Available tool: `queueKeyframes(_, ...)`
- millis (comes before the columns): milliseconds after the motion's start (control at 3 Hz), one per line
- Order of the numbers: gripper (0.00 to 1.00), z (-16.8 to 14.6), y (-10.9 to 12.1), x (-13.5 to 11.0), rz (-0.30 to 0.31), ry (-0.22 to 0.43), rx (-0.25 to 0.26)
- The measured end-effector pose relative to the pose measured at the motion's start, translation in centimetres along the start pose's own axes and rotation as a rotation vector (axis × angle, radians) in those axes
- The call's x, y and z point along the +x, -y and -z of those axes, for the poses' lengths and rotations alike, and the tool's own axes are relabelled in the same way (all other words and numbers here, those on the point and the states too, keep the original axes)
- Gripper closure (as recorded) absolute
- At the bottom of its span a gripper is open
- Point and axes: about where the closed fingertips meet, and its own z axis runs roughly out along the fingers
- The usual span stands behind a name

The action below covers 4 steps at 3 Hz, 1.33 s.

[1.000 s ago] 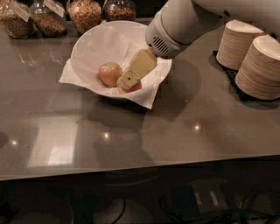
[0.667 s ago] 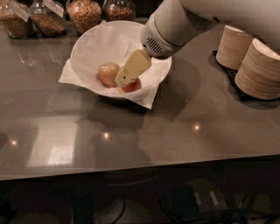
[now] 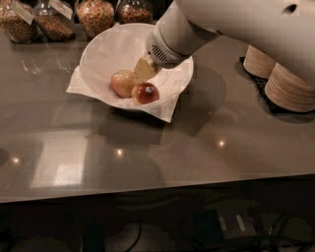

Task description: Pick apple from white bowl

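The white bowl [image 3: 106, 47], lined with crumpled white paper whose corners overhang the rim, stands at the back left of the grey counter. Two apples lie in its front part: a pale yellow-pink apple [image 3: 123, 82] and, touching it on the right, a red apple [image 3: 146, 93] with its stem end up. My gripper [image 3: 144, 70] reaches down into the bowl from the upper right, its beige tip just behind the two apples and close above them. The white arm hides the bowl's back right rim. Neither apple is lifted.
Several glass jars of grains [image 3: 96, 15] stand along the back behind the bowl. Stacks of beige disposable bowls [image 3: 290, 86] stand on a dark mat at the right. The counter's front edge [image 3: 157, 189] runs across the lower view.
The gripper has drawn back, away from the front of the bowl. The red apple, which it partly covered before, now shows whole beside the pale one.
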Motion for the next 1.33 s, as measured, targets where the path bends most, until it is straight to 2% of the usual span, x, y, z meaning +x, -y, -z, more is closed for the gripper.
queueKeyframes(1333, 0.42, -3.6, -0.7, 1.4, -0.071, -0.035, -0.041)
